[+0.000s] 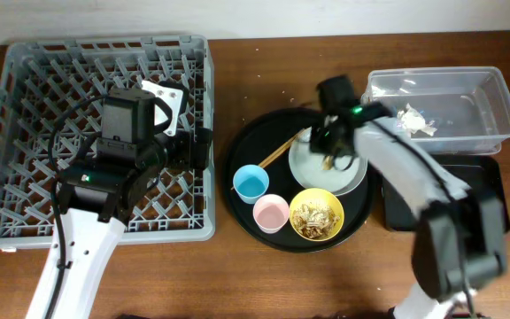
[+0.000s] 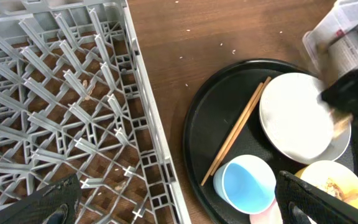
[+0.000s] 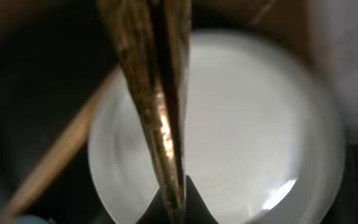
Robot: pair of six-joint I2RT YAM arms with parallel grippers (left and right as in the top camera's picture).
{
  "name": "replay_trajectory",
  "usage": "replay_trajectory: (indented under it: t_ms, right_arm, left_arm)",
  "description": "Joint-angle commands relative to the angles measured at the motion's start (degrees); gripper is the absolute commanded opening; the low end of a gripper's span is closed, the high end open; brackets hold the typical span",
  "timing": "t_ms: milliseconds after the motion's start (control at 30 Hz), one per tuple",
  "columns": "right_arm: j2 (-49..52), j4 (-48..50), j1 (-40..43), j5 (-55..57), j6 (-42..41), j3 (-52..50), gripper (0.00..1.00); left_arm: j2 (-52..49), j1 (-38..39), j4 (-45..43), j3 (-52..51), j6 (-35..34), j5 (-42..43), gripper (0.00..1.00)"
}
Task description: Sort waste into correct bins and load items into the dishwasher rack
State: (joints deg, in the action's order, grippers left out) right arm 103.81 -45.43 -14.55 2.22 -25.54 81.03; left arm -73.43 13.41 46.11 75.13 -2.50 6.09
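Sorting is, by my judgement, under way, and loading has not yet begun. In the upper right of the overhead view, the clear plastic rectangular tub (image 1: 467, 106) holds the crumpled white tissue wad (image 1: 417, 120), so that piece of waste is binned.

The right pincer (image 1: 330, 152) is clamped on the crinkled gold foil wrapper (image 3: 157, 106). It holds the wrapper just above the pale grey round plate (image 1: 348, 173), right of centre, and the wrapper is not yet in either bin.

The shallow black rectangular tray (image 1: 398, 208), below the tub, shows nothing in it. The right arm hides much of it.

The golden-brown food crumbs (image 1: 315, 215) sit in the yellow bowl (image 1: 335, 232), so they are left to do.

The large square grey plastic rack (image 1: 25, 106), filling the left of the frame, has no dishes among its pegs. Every item to be loaded lies on the large round black tray (image 1: 259, 142) at centre:
- the plate;
- the bowl;
- the small light-blue cup (image 1: 251, 183);
- the small pink cup (image 1: 271, 213);
- the pair of thin wooden chopsticks (image 1: 282, 151), slanting beside the plate's left edge.

The left pincer (image 2: 179, 202) hangs over the rack's right edge with its fingers spread wide and nothing between them. A few pale specks dot the brown wooden surface (image 1: 237, 266) near the tray.
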Motion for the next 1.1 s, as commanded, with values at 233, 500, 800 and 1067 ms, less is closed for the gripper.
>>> replay_trajectory:
  t_ms: [233,500,800,1067]
  right_arm:
    - [-4.5,13.1,24.7,-4.0,5.9,6.7,0.85]
    - [-25.0,-33.0,15.5,-19.6,8.2,10.9,0.54]
    - [-24.6,-14.0,-7.6,-11.2,7.7,-18.6,0.46]
    - [-22.2,1.6,-9.2,-30.9,1.5,-24.8,0.56]
  left_arm:
    - [0.0,-0.1,-0.1,1.0,1.0,0.8,0.99]
    - [0.0,-0.1,-0.1,1.0,1.0,0.8,0.99]
    - [0.0,-0.1,-0.1,1.0,1.0,0.8,0.99]
    - [0.0,-0.1,-0.1,1.0,0.6,1.7,0.99]
